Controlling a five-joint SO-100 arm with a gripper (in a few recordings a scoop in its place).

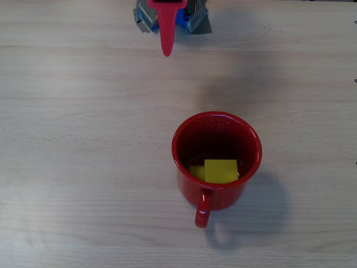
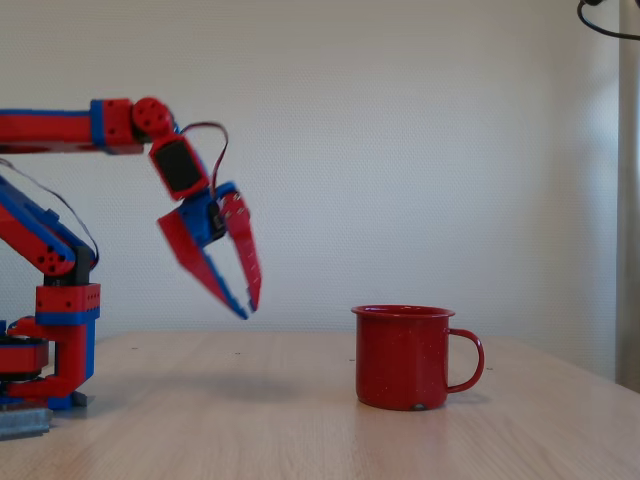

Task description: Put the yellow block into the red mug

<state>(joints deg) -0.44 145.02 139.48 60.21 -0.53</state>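
The red mug (image 1: 216,162) stands upright on the wooden table, right of centre in the overhead view, its handle toward the bottom edge. Inside it lies the yellow block (image 1: 221,170), against the wall on the handle side, with a yellow reflection beside it. In the fixed view the red mug (image 2: 403,356) hides the block. My gripper (image 2: 249,310) hangs in the air to the mug's left, well apart from it, pointing down and toward it. Its fingertips nearly meet with nothing between them. From overhead the gripper (image 1: 166,51) shows at the top edge.
The arm's base (image 2: 55,340) stands at the left of the fixed view, clamped to the table. Bare wooden table (image 1: 83,167) surrounds the mug on all sides. A white wall stands behind.
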